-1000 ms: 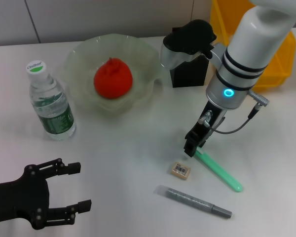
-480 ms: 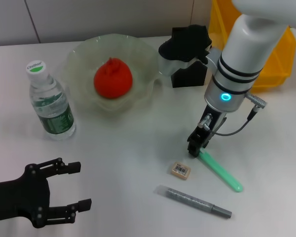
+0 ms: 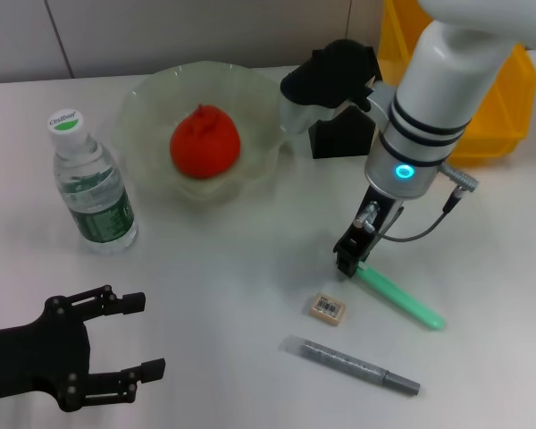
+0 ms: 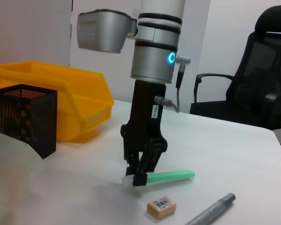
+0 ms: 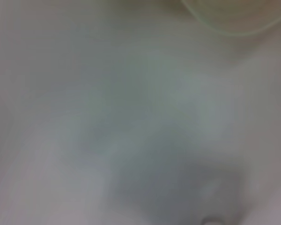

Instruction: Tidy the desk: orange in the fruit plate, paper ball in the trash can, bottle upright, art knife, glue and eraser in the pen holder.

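Right claw [image 3: 348,262] closing on the green glue stick [image 3: 398,299].
Its tips are pinching the stick's end against the tabletop [image 3: 223,268], eraser [image 3: 327,307] just beside; left claw [image 3: 134,338] is idling open.

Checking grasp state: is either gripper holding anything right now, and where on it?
The right gripper is closed on one end of the green stick, which lies on the table. The left gripper is open and holds nothing.
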`<move>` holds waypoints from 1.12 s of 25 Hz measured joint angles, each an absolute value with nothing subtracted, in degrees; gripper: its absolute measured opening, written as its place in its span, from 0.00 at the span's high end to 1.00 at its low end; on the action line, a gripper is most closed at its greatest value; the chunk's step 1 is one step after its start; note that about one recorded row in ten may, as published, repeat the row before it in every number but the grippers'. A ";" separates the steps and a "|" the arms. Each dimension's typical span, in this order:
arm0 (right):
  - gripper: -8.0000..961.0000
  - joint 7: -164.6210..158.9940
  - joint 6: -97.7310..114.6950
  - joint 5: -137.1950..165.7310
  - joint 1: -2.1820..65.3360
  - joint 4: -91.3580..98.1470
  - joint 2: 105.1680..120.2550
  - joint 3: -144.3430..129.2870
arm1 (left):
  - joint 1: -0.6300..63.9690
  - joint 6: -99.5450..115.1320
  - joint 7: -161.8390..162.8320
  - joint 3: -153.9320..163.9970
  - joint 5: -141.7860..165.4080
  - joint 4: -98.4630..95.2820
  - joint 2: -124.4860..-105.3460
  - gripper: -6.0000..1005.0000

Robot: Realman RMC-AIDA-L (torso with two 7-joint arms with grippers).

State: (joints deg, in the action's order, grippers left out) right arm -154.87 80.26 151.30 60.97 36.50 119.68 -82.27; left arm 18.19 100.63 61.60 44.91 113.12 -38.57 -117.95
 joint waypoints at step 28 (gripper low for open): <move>0.79 -139.55 89.87 146.33 44.02 81.81 117.25 -56.92 | 20.32 98.48 61.14 44.40 112.87 -35.00 -118.13 0.17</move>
